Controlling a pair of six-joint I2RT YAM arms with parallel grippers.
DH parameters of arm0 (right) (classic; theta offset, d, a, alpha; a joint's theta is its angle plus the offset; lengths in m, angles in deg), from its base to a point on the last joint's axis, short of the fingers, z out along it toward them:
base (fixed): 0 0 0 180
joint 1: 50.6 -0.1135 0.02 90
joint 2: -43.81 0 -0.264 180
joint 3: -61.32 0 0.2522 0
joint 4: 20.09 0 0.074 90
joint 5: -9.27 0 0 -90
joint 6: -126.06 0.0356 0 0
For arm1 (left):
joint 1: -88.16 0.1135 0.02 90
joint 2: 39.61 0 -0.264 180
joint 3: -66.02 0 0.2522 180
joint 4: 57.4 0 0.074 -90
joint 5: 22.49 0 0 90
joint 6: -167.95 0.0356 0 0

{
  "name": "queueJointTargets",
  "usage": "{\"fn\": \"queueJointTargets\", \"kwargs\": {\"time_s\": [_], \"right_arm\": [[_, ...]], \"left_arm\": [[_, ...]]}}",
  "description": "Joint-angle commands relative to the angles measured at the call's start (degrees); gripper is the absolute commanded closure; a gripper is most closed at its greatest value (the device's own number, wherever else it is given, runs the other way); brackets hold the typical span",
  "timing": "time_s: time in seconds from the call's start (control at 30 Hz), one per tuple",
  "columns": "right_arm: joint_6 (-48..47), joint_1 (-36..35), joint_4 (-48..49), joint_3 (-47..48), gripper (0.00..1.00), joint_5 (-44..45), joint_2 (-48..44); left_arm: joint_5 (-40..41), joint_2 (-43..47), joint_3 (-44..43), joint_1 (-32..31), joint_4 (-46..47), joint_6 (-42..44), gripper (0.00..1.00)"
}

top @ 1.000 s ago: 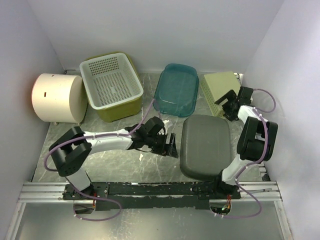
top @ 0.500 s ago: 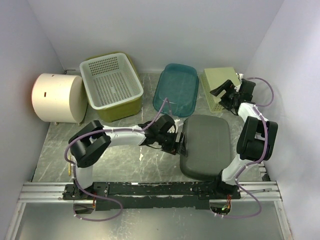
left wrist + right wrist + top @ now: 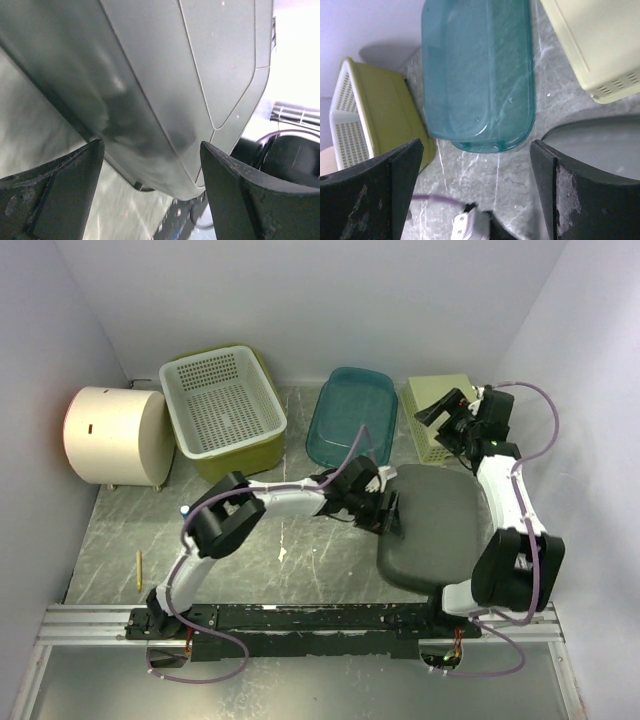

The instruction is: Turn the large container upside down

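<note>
The large container [image 3: 440, 530] is a dark grey tub lying bottom-up on the table at the right. In the left wrist view its grey wall and base [image 3: 165, 75] fill the upper frame. My left gripper [image 3: 386, 512] is stretched to the right against the tub's left edge. It is open [image 3: 150, 200], and the tub's corner sits between its fingers without being clamped. My right gripper [image 3: 440, 420] hangs open over the back right, with nothing between its fingers [image 3: 477, 195]. Below it the grey tub's [image 3: 600, 145] far edge shows.
A teal tub [image 3: 352, 418] and a pale yellow basket [image 3: 445, 400] stand behind the grey tub. A white perforated basket in an olive tub [image 3: 222, 405] and a cream cylinder [image 3: 115, 435] are at the back left. A thin stick [image 3: 138, 570] lies near the front left.
My left arm has reached to the right and met the grey tub, which has shifted right and turned a little. My right gripper has lifted and moved towards the back.
</note>
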Motion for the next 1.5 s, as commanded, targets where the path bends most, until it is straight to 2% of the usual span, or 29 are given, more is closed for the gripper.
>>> {"fn": "queueJointTargets", "kwargs": {"time_s": [0.0, 0.1, 0.23, 0.3, 0.4, 0.53, 0.87, 0.97, 1.03, 1.23, 1.47], "right_arm": [[2.1, 0.0, -7.0, 1.7, 0.11, 7.8, -7.3], [0.8, 0.0, -10.4, 3.9, 0.11, 11.8, -9.9], [-2.1, 0.1, -14.9, 7.0, 0.11, 15.4, -10.1], [-2.6, 0.1, -14.8, 6.7, 0.11, 14.7, -9.9], [-2.2, 0.1, -13.9, 5.2, 0.13, 13.2, -9.7], [-1.7, 0.0, -14.0, 4.9, 0.14, 12.2, -10.1], [-5.1, 0.0, -18.5, 8.5, 0.12, 12.3, -12.0], [-5.3, 0.0, -19.1, 9.3, 0.12, 11.7, -12.2], [-5.4, 0.0, -19.3, 9.3, 0.12, 11.5, -12.5], [-5.3, 0.0, -18.9, 8.6, 0.12, 10.4, -13.3], [-4.5, 0.0, -18.5, 9.7, 0.12, 10.7, -14.3]], "left_arm": [[-4.0, -8.6, -14.8, -0.5, -0.2, 3.0, 0.13], [-5.8, -8.4, -16.6, -0.6, -0.2, 4.6, 0.13], [-3.0, 2.0, -7.5, 2.0, -0.1, 8.7, 0.09], [-2.8, 8.5, -2.5, 3.8, 0.8, 9.1, 0.09], [1.5, 12.3, 2.1, 4.7, -0.4, 8.7, 0.09], [-0.6, 6.9, 1.8, 4.3, 0.6, 3.9, 0.1], [-6.3, -10.7, -16.0, -3.5, 4.7, 0.0, 0.12], [-8.2, -11.5, -18.0, -4.5, 6.0, 0.1, 0.12], [-9.1, -8.7, -15.9, -4.6, 6.9, 1.1, 0.12], [-2.7, 5.6, -7.4, -0.9, -4.6, 8.8, 0.1], [9.4, 13.1, -9.6, 8.9, -20.5, 14.2, 0.1]]}}
